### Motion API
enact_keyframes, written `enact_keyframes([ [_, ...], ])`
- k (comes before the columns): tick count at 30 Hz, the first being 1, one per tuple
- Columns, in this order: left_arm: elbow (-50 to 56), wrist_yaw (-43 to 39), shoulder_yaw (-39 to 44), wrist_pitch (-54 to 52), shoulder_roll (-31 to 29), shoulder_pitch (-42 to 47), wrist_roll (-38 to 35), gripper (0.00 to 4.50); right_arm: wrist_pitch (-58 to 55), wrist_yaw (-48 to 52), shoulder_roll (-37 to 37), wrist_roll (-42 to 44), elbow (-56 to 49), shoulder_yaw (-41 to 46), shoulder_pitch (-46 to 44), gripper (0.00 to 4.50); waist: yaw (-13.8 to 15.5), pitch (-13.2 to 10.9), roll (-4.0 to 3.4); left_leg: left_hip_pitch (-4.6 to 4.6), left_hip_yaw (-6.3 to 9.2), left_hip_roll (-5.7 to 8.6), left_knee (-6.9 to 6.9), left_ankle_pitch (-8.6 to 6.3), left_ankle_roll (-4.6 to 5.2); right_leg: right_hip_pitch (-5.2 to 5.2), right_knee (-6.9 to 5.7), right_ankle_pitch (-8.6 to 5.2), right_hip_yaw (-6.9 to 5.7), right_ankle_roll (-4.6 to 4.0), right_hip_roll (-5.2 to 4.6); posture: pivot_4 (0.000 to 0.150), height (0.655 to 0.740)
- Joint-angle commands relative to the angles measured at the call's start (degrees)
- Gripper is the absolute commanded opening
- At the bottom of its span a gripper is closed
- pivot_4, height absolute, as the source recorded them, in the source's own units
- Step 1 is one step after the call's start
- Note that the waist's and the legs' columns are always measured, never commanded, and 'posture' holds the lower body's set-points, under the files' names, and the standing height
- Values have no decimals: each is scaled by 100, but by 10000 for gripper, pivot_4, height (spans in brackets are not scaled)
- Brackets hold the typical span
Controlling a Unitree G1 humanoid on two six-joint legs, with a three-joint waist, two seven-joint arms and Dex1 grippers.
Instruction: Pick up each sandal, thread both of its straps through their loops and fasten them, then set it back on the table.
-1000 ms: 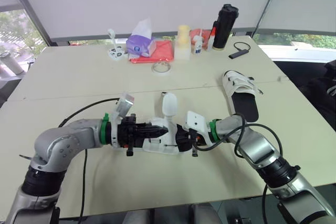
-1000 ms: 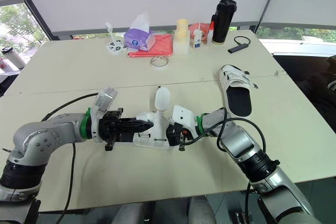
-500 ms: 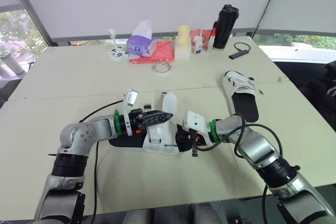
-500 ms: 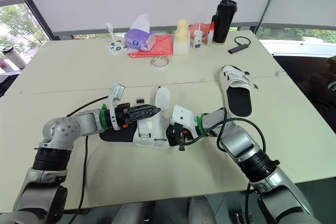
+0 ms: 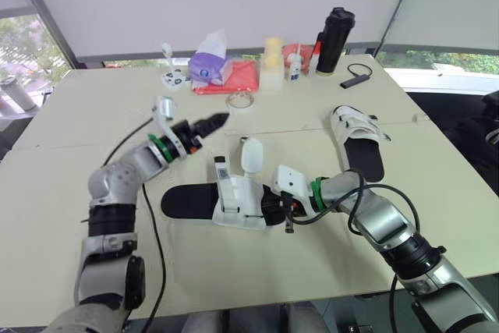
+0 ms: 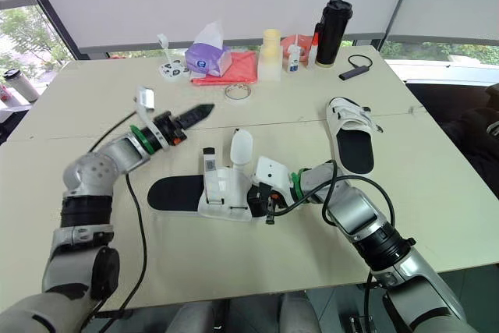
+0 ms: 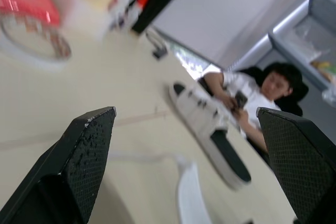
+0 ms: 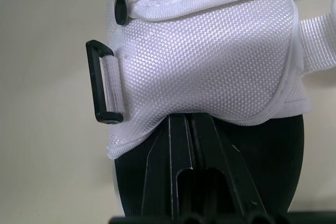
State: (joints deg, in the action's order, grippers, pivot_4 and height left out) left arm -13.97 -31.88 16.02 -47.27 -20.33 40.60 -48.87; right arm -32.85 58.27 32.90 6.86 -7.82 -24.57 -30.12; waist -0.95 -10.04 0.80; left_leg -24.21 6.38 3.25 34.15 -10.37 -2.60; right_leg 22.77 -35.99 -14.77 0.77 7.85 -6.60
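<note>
A white sandal (image 5: 234, 204) with a black sole lies on the table in front of me. One white strap (image 5: 250, 155) stands up loose and a second strap (image 5: 221, 171) points back beside it. My right gripper (image 5: 267, 207) is shut, lying on the footbed with its tips tucked under the edge of the white upper (image 8: 205, 56), next to a black loop (image 8: 105, 90). My left gripper (image 5: 214, 121) hangs open and empty above the table, left of and beyond this sandal. A second white sandal (image 5: 359, 134), straps across it, lies at the right.
Along the far edge stand a tape roll (image 5: 239, 100), a purple tissue pack (image 5: 208, 64), a red cloth (image 5: 245, 76), a pale cup (image 5: 270, 60), a small bottle (image 5: 293, 66) and a black flask (image 5: 334, 29). A person (image 7: 252, 93) sits beyond the table's right side.
My left gripper opened, let go of the sandal's upper and swung away to the left and back. The sandal now lies with its black sole showing. The right arm stayed put.
</note>
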Motion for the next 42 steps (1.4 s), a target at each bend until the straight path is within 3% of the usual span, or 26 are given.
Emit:
enact_keyframes([
  [1,183,-126,-1,-249,-190,-155,0,44655,-120,-97,60,-245,194,-129,60,0,-4,0,0,0,-1,0,0,0,0,0,0,1,0,2,0,1500,7400],
  [10,672,-363,-433,-1423,-735,-1141,0,44655,-105,-89,59,-250,213,-140,57,0,7,0,3,0,0,-1,-1,0,-1,0,-2,-9,-1,-19,1,1500,7400],
  [20,380,-188,-237,-1638,-190,-928,-52,44655,-74,-81,65,-290,243,-149,39,0,13,2,5,3,6,-1,-1,-1,-3,-2,-1,-9,-1,-19,-2,1500,7400],
  [23,193,-107,-292,-1535,91,-799,68,35835,-66,-103,67,-318,226,-160,62,0,22,5,9,3,4,0,0,-1,-3,-5,0,-9,-3,-18,-2,1500,7400],
  [30,105,-154,-198,-1580,145,-630,49,464,-68,-113,87,-340,200,-139,102,0,14,5,9,3,3,0,-1,0,-3,-4,0,-9,-5,-18,0,1500,7400],
  [36,469,-779,-236,-1523,-57,-581,-140,464,-62,-117,76,-353,198,-142,101,0,5,4,9,3,1,0,-1,-1,-4,-5,1,-9,-6,-19,0,1500,7400],
  [42,1060,-1386,-59,-1908,-252,-601,-894,464,-47,-124,75,-367,214,-147,95,0,2,3,9,-1,3,-2,-2,-1,-4,-2,2,-10,-5,-20,-1,1500,7400],
])
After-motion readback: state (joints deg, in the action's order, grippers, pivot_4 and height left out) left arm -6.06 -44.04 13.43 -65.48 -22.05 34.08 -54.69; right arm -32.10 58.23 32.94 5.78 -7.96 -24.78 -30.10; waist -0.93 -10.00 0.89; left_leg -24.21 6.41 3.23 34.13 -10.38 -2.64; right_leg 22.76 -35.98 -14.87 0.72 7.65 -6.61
